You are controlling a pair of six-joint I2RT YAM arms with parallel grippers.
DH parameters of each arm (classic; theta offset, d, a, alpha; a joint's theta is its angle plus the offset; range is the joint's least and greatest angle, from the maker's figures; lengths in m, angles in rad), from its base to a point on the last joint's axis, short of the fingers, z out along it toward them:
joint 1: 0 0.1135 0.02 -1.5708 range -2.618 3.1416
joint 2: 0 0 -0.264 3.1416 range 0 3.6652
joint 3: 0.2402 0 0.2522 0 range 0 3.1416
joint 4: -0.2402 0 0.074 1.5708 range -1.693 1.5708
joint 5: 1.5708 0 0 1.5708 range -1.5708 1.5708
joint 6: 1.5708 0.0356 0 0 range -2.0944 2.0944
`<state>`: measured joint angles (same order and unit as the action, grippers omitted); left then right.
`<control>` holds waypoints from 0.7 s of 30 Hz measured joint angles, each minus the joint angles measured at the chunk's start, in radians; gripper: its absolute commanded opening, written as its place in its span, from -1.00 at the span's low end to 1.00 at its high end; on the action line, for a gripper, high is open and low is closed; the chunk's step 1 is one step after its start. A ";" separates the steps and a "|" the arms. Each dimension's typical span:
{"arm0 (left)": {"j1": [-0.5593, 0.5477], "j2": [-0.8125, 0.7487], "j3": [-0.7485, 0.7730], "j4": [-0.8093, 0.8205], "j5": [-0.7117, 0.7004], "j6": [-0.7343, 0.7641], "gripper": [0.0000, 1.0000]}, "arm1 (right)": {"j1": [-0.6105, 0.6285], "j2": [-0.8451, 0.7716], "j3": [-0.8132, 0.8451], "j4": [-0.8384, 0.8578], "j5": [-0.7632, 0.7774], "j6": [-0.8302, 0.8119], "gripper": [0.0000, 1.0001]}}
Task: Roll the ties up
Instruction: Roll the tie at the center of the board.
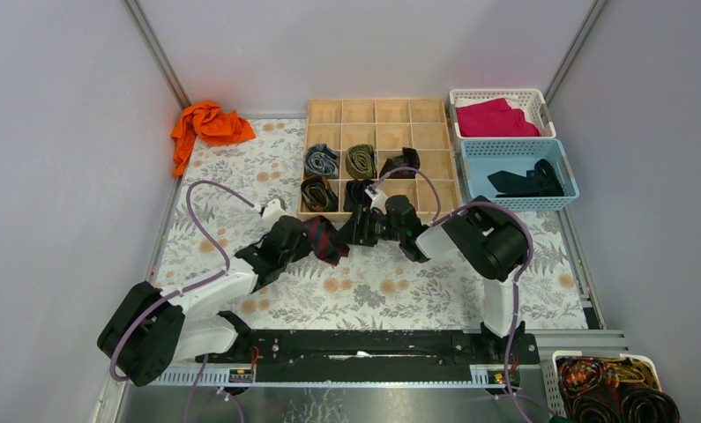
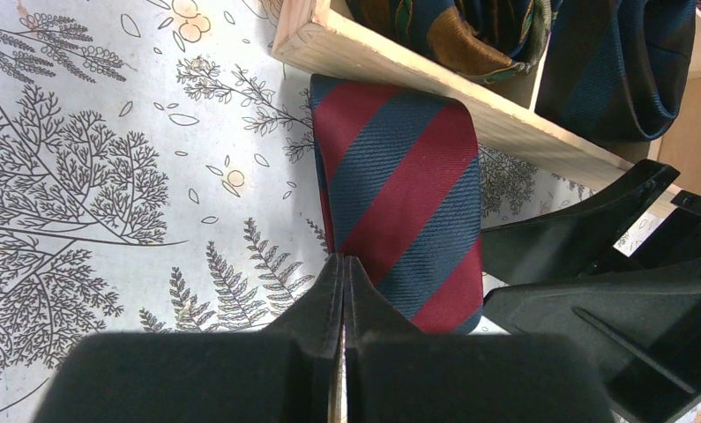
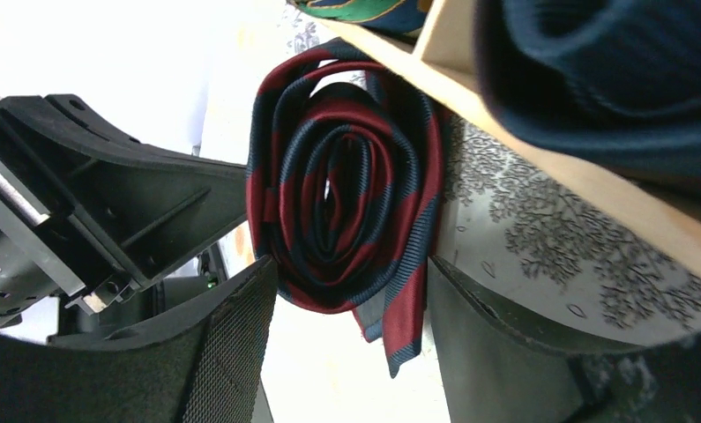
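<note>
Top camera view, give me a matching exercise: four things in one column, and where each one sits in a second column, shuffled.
Things
1. orange cloth
2. magenta cloth
3. black tie
4. striped tie

Places
A. in the blue basket
B. between the left gripper and the right gripper
C. far left corner of the table
D. in the white basket

Pairs: 1-C, 2-D, 3-A, 4-B

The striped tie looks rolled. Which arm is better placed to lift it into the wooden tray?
Probably the right: the right gripper stands open at the right end of the striped tie; the left gripper only pinches its outer layer.
</note>
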<state>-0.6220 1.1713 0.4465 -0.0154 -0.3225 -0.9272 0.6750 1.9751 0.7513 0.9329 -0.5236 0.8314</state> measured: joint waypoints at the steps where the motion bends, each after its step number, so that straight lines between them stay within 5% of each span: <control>1: 0.000 0.000 0.000 0.000 0.000 0.000 -1.00 | 0.003 0.005 0.007 0.001 -0.010 0.000 0.41; 21: 0.000 0.055 -0.055 0.040 0.002 0.008 -1.00 | 0.042 0.054 0.082 -0.024 -0.035 -0.037 0.43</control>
<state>-0.6220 1.2259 0.3916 0.0246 -0.3206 -0.9192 0.7170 2.0289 0.8333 0.9085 -0.5591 0.7940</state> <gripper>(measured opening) 0.006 0.705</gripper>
